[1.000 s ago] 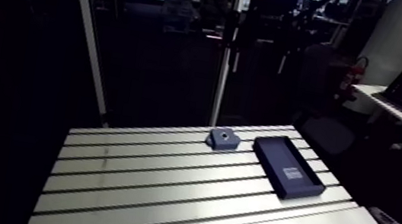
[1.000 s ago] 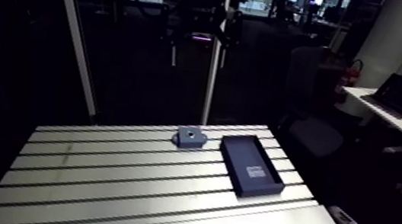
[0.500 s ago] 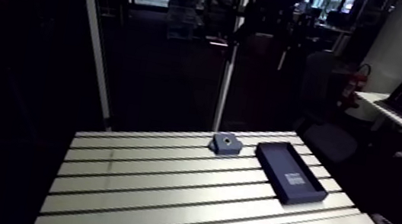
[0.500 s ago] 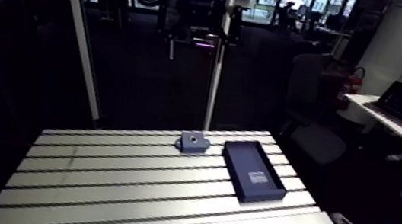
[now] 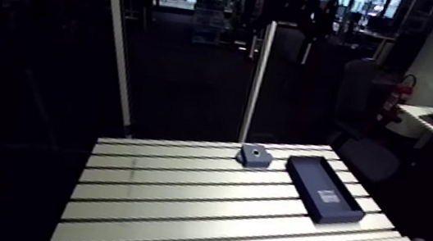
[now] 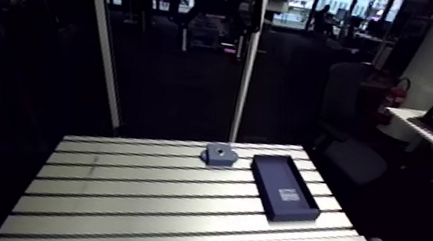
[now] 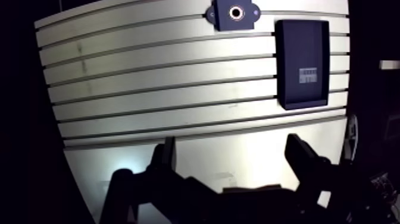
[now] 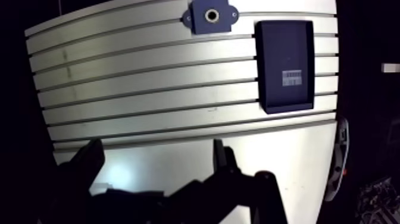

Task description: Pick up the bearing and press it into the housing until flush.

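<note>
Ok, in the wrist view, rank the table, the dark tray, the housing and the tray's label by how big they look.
Largest to smallest:
1. slotted table
2. dark tray
3. housing
4. white label inside the tray
No two look alike in size.

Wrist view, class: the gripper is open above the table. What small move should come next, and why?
Probably move the gripper forward and down toward the housing and the dark tray beside it. Its fingers are apart with nothing between them, both things lie well ahead, and no loose bearing can be made out from here.
</note>
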Tool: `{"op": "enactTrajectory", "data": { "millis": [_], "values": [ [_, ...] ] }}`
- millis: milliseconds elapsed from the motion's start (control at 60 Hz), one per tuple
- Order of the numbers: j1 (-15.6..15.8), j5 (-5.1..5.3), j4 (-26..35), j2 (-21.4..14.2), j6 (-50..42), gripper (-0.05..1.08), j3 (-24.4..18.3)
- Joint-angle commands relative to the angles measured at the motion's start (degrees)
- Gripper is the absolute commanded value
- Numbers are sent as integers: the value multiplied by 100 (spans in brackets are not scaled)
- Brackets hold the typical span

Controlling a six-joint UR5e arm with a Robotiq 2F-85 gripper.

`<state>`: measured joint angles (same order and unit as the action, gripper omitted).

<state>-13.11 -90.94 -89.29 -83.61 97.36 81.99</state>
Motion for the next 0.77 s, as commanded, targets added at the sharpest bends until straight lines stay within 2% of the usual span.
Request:
{"op": "enactTrajectory", "data": {
  "millis": [17,433,767],
  "values": [
    [54,1,13,16,-37,0,30],
    [63,1,-5,61,-36,0,89],
    [193,1,-23,60,-20,0,162]
  ]
}}
